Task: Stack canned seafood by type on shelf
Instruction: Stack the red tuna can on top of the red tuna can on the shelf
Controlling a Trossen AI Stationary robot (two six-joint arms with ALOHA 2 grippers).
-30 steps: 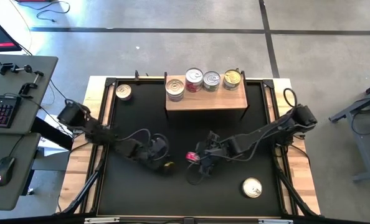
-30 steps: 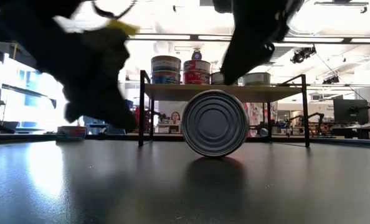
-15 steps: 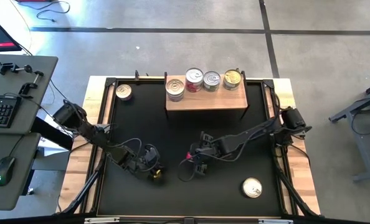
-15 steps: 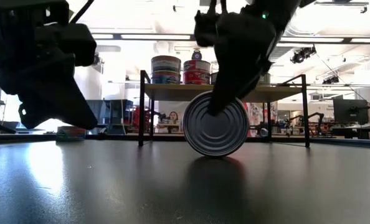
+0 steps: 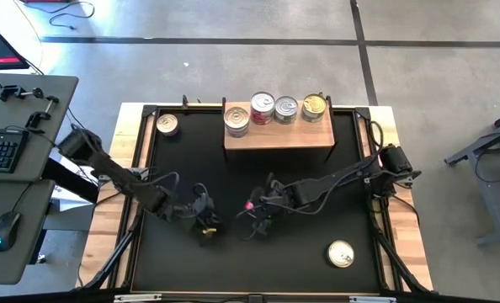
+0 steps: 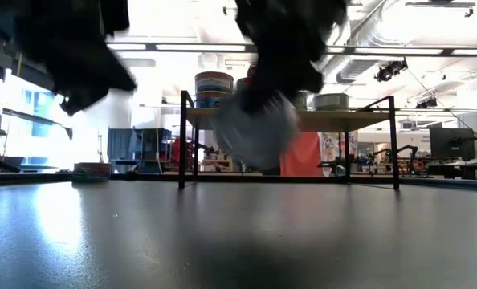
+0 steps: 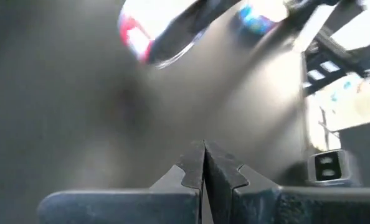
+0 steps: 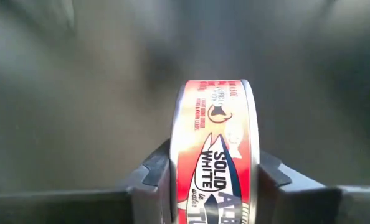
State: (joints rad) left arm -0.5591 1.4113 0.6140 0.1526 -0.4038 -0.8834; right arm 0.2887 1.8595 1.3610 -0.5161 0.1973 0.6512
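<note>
Item: red-labelled tin [image 8: 213, 155], lettered "SOLID WHITE", held on edge between the two fingers [image 8: 152, 171] of the right gripper [image 5: 258, 208], which is clamped on its flat faces; in the high view it is located at the centre of the frame, above the black mat [image 5: 183, 261], just below the shelf, and in the low view it is seen as a blurred silver disc [image 6: 254, 132] lifted clear of the mat surface at centre frame. Item: shelf [image 5: 279, 136], light-brown wood, placed at upper centre of the high view, against the far edge of the table. Carried on its top, in one row from left to right: a silver-lidded tin stack [image 5: 236, 119], a red-sided tin stack [image 5: 262, 108], a silver-lidded tin [image 5: 285, 108] and a gold-lidded tin [image 5: 314, 106]. Item: loose tin [image 5: 167, 124], pale lid, set on the mat at upper left, well apart from the shelf. Item: loose tin [image 5: 341, 253], gold lid with pull tab, set on the mat at lower right. Item: left gripper [image 5: 204, 223], located left of centre in the high view, near the right gripper but apart from it; its fingers [image 7: 191, 171] are seen pressed together with nothing between them. A desk with a keyboard [image 5: 2, 151] and mouse [image 5: 6, 227] is recorded at the left edge of the high view.
</note>
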